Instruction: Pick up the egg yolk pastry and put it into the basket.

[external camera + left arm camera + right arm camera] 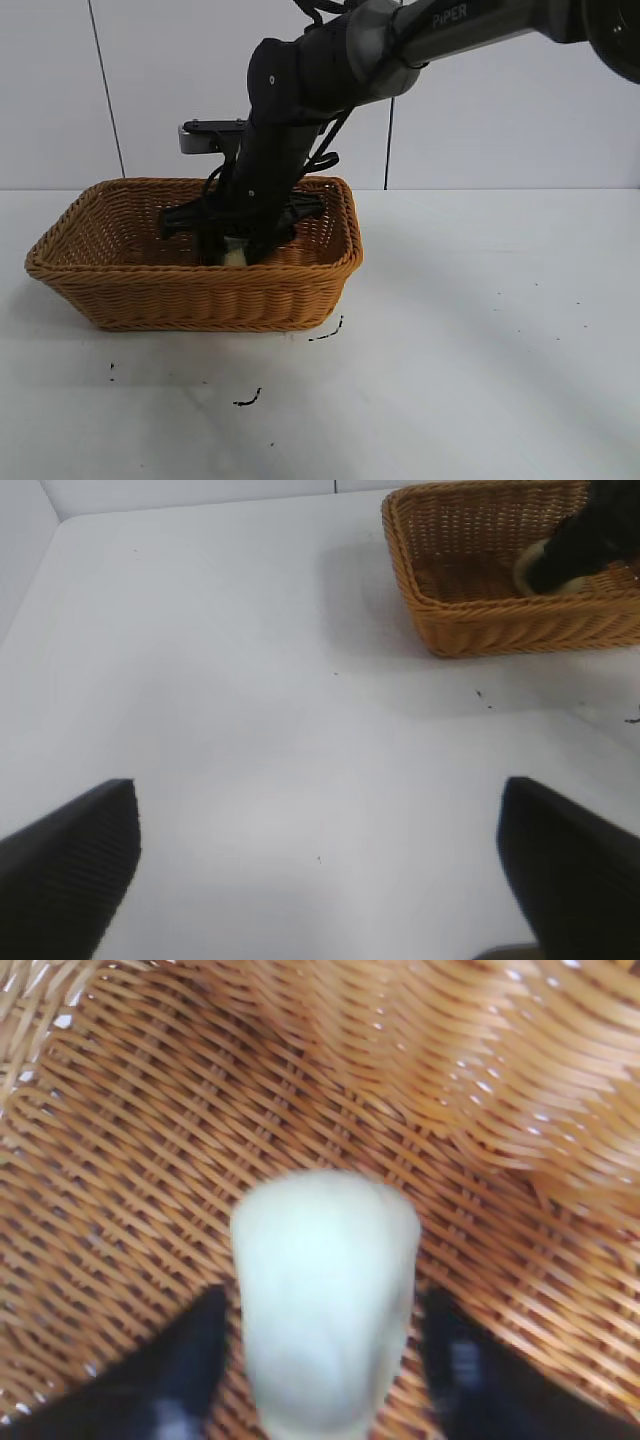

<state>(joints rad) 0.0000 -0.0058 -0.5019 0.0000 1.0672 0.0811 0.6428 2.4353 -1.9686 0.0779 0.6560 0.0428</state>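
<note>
The left claw (320, 880) hangs released over the bare white worktop (250, 700). Farther off, the right claw (238, 245) reaches down inside the golden-brown wicker basket (150, 295), letting go of the egg yolk pastry (325, 1295), a smooth, pale cream lump.

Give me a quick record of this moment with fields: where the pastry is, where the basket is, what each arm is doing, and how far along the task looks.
pastry: pale lump inside the basket, between the right gripper's fingers
basket: wicker, on the white table, left half of the exterior view
right gripper: reached down into the basket, opening around the pastry
left gripper: open over bare table, away from the basket
contact with basket floor: cannot tell
task state: pastry within the basket walls, being released
</note>
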